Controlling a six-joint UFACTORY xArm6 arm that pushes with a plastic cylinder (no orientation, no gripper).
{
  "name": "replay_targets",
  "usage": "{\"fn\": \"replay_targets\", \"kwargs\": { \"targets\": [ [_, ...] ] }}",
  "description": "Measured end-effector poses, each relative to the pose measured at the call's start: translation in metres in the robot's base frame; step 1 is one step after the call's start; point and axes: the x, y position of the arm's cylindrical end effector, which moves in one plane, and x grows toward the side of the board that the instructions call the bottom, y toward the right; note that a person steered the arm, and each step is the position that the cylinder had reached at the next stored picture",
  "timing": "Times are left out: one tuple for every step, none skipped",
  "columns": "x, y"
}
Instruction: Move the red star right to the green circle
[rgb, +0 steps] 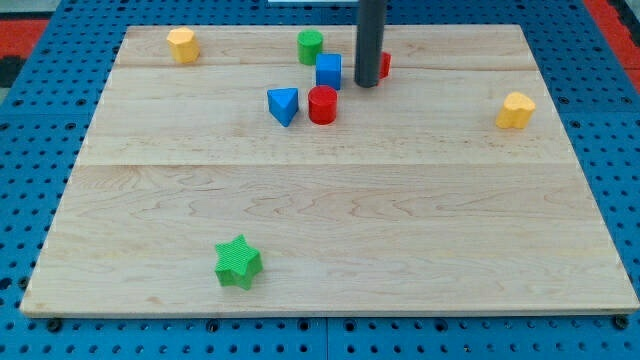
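Red star (384, 65) is mostly hidden behind the dark rod, so only a small red bit shows on the rod's right side, near the top edge of the desk (330, 230). Its shape cannot be made out from here. The rod is the tool. It has nothing that opens or shuts, and it holds nothing. Its tip (367, 84) sits right against the red bit, on that block's left.

The green circle (310, 46) stands to the view's left of the rod, close to the top edge. A blue cube (328, 71) sits just below and to the right of it, between the circle and the rod. A red round block (322, 104) is just under the cube, with a blue triangle (284, 105) beside it on the left.

One yellow block (182, 44) sits in the top left corner. Another yellow block (516, 110) is near the right edge. A green star (238, 262) sits alone near the bottom edge.

The blocks near the circle are crowded. The middle and bottom right of the desk are wide and open.
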Motion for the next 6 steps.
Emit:
{"fn": "replay_targets", "kwargs": {
  "targets": [
    [-0.024,0.021],
    [-0.007,-0.003],
    [-0.031,-0.028],
    [-0.054,-0.027],
    [-0.054,0.039],
    [-0.052,0.047]
  ]
}}
